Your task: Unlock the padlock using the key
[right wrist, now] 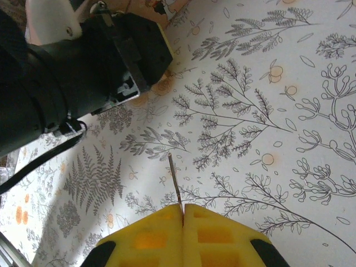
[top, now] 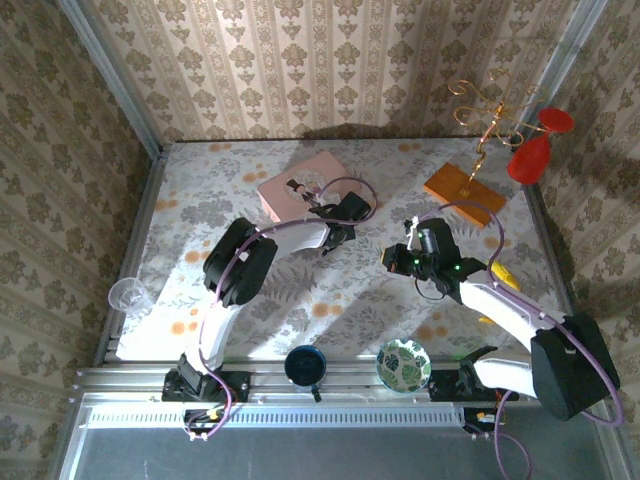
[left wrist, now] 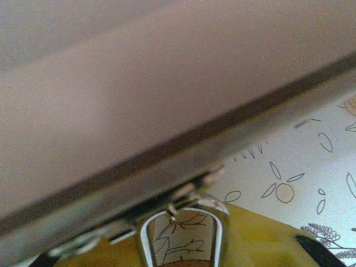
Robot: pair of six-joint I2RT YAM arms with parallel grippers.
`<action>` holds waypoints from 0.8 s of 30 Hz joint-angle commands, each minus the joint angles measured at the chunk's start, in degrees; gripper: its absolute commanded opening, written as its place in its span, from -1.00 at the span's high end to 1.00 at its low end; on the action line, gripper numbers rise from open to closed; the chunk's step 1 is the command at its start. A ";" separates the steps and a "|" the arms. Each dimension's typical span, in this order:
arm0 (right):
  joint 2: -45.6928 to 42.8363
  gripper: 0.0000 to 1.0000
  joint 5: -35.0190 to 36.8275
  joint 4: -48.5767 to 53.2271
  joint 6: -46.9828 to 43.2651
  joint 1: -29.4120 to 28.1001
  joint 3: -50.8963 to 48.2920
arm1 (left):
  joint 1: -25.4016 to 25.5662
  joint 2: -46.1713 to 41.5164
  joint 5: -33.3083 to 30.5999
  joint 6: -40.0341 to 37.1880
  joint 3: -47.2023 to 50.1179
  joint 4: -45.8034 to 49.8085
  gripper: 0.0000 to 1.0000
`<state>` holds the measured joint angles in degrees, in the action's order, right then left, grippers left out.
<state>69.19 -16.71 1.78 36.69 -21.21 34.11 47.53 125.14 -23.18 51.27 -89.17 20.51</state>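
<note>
The padlock's silvery shackle loop (left wrist: 183, 222) stands between the yellow pads (left wrist: 261, 239) of my left gripper (left wrist: 183, 245), right under the near edge of the pink box (left wrist: 139, 94). The pads lie against both sides of the loop, and the brass body is hidden below the frame. From above, the left gripper (top: 318, 212) sits at the near right edge of the pink box (top: 295, 170). My right gripper (right wrist: 182, 210) is shut on the key (right wrist: 174, 178), whose thin blade sticks out forward over the tablecloth. The right gripper (top: 393, 258) hovers mid-table, pointing towards the left arm.
A gold wire stand (top: 490, 110) on an orange-brown base (top: 463, 192) and a red goblet (top: 533, 150) are at the back right. A clear cup (top: 128, 295) stands at the left edge. A dark blue cup (top: 304, 365) and a patterned bowl (top: 404, 365) sit near the front rail.
</note>
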 commanded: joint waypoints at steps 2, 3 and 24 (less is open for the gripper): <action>2.05 1.00 -0.25 -4.36 1.72 -1.75 -2.23 | -0.15 -5.19 6.08 2.85 4.53 -1.90 0.83; 2.74 1.00 -0.17 -5.53 1.96 -2.25 -2.57 | -0.24 -6.16 7.04 3.40 5.84 -2.80 0.85; 17.91 1.00 -0.23 -23.17 3.00 -11.48 -2.63 | -3.14 -16.16 24.76 16.19 23.93 -18.49 0.97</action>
<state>85.82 -16.73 -17.72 39.27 -32.25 31.44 44.12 110.43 -2.94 64.82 -66.46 3.62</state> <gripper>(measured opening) 0.046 0.285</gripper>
